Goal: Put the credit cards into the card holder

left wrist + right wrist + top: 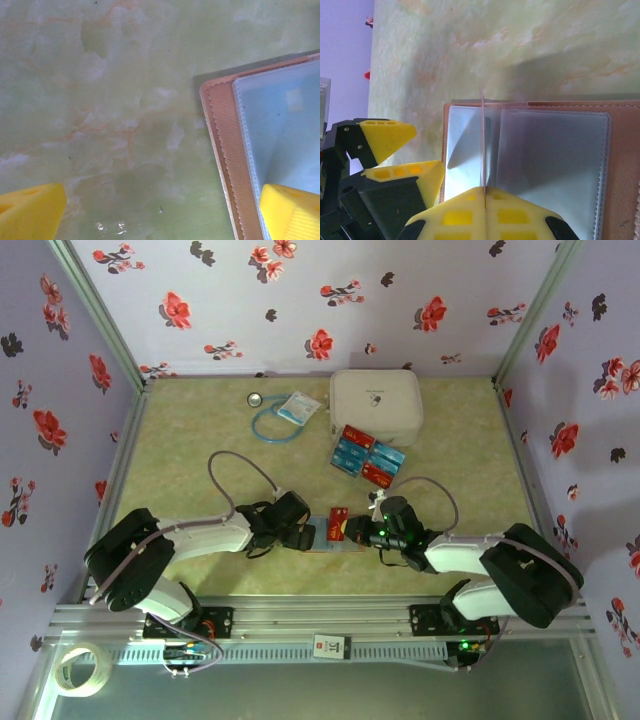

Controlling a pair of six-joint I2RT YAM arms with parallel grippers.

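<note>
The top camera looks down on the whole table (pixel 200 450); both wrist cameras, close in, share the card holder (pixel 225 165).

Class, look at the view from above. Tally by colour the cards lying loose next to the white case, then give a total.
Red cards: 2
Blue cards: 4
Total: 6 cards showing

The left arm (pixel 195 537) and right arm (pixel 465 552) wear white shells between bulky black joint housings. A thin grey cable (pixel 228 472) loops off each forearm. The left claw (pixel 160 215) and right claw (pixel 485 212) have bright yellow wedge-shaped fingertips with rectangular hollows, on black mounts.
</note>
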